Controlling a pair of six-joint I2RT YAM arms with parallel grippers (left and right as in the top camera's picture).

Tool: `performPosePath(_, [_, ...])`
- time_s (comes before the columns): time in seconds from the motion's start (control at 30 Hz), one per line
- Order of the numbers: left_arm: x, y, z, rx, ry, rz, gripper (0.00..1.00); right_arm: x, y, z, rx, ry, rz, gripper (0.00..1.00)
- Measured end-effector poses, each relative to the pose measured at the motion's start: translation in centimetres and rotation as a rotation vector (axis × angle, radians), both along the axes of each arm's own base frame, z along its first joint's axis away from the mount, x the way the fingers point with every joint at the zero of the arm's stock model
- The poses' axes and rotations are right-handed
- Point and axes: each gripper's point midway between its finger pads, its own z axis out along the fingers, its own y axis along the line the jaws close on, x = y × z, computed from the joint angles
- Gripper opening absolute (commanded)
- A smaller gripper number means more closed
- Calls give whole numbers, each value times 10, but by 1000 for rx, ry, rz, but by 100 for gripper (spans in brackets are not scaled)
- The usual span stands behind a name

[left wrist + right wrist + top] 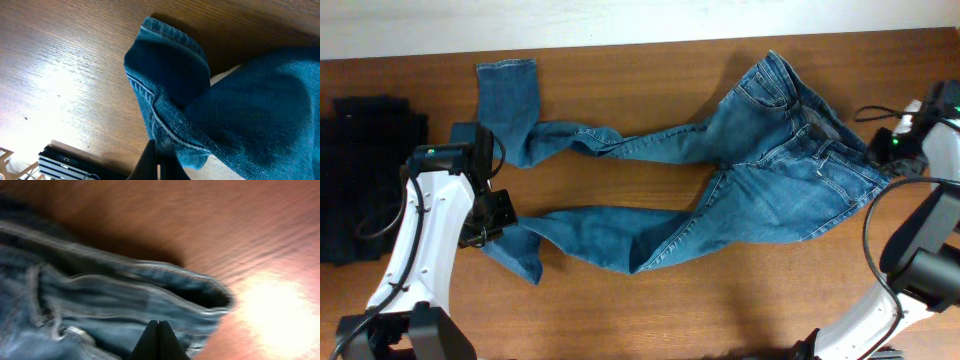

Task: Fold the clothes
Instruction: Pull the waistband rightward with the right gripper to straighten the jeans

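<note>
The blue jeans (pixel 760 170) lie spread across the wooden table, waistband at the right and both legs running left. My left gripper (pixel 503 215) is shut on the near leg close to its cuff. In the left wrist view the cuff (pixel 170 60) hangs folded, raised a little off the table, with denim pinched at my shut left gripper (pixel 156 154). My right gripper (pixel 892 165) is at the waistband's right end. The right wrist view is blurred and shows my right gripper (pixel 158 326) shut just over the waistband denim (pixel 125 297), its edge lifted over a shadow.
A black folded garment pile (pixel 360 180) sits at the table's left edge, beside my left arm. The far leg's cuff (pixel 507 85) reaches toward the back left. Bare wood (pixel 670 310) runs along the front edge.
</note>
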Motion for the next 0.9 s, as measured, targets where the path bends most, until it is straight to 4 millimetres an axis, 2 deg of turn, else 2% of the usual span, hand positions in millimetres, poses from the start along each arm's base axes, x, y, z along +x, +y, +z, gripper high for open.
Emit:
performPosePath(0.2, [-1,-1,0,-5,3,0,1,24,45,-1,-13,-14,203,4])
performPosePath(0.33, [-1,-1,0,-5,3,0,0,32,68,-12,-25,-22,302,4])
performPosePath(0.73, [-1,-6,-1,-35,4,3,1,35,70,-57,-46,-34,358,4])
performPosePath(0.9, [-5,-7,0,-44,22,3,0,46,60,-55,-123,-53,363,4])
